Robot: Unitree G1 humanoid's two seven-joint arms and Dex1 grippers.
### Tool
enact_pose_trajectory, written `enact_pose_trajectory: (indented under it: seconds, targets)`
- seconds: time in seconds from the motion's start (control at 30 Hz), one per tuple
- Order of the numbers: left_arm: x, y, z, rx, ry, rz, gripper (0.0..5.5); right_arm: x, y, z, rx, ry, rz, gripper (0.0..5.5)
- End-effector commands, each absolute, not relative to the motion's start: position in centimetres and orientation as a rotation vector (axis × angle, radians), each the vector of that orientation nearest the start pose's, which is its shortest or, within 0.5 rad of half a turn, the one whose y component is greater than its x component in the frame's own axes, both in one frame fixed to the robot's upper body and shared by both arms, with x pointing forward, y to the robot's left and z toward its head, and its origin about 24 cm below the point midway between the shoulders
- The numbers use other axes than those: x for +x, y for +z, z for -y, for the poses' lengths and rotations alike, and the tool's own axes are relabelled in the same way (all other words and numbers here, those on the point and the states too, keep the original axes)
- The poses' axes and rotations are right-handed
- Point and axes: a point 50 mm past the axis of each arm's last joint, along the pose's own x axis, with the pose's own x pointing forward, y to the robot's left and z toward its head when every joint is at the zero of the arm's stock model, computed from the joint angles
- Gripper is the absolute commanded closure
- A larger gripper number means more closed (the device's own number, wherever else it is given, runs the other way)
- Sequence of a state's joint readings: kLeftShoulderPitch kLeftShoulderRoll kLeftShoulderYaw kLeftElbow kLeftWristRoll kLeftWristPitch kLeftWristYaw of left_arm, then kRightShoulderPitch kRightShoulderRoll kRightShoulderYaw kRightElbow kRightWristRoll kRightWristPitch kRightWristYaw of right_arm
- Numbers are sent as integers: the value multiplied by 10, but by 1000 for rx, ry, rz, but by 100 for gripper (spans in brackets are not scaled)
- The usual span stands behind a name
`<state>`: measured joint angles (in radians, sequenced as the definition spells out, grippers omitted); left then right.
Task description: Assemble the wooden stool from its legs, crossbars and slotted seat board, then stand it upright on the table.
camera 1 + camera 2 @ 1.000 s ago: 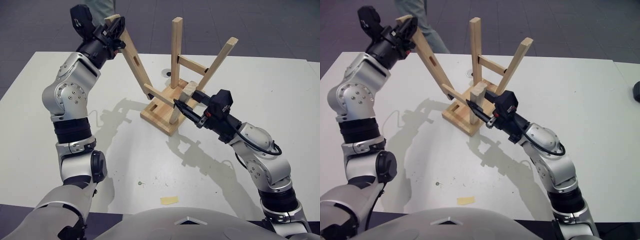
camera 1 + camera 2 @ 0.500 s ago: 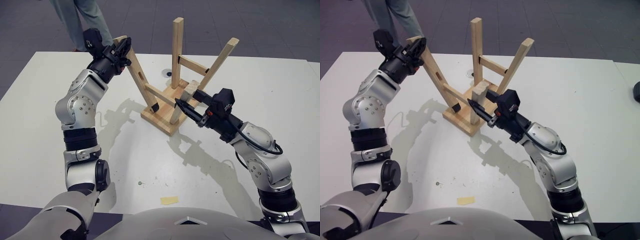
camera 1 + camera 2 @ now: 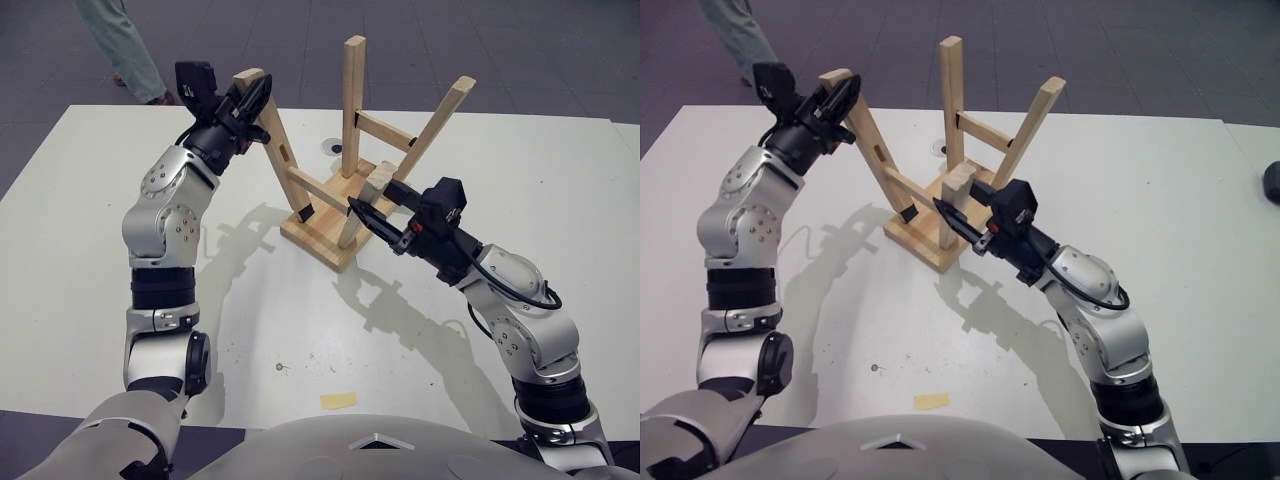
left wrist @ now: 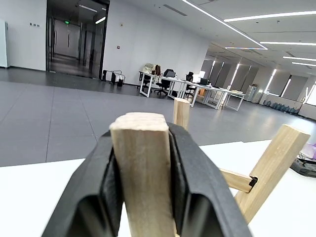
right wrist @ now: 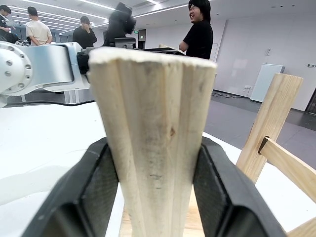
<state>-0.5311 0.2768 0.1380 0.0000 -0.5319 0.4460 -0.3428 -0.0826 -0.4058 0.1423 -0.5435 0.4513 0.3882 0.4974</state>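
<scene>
The stool stands upside down on the white table, its seat board lying flat. A back leg and a right leg rise from it, joined by a crossbar. My left gripper is shut on the top end of the slanted left leg, whose foot rests at the board's left corner. A lower crossbar runs from that leg to the short front leg. My right gripper is shut on this front leg, with one finger on each side.
A yellow paper scrap lies near the table's front edge. A round hole sits in the tabletop behind the stool. A dark object lies at the far right edge. Bare table spreads to the left and front.
My left arm swung right and down with the left leg, bringing it steeper and its foot against the seat board's corner. The right arm and front leg stayed nearly still.
</scene>
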Motion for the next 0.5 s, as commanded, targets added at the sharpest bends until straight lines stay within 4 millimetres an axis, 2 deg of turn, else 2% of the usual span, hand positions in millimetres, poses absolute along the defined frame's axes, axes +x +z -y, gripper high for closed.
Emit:
enact_pose_trajectory:
  seconds: [0.03, 0.17, 0.37, 0.5]
  targets:
    - [314, 127, -179, -132, -442, -94, 446, 219, 120, 118, -14, 888, -6, 346]
    - [313, 128, -179, -120, -439, -97, 443, 218, 117, 118, -20, 886, -15, 346]
    - [311, 132, -159, -118, -448, -62, 442, 215, 112, 117, -21, 891, 5, 346]
    - [303, 123, -161, -78, -454, -91, 442, 208, 102, 120, -29, 858, -1, 346]
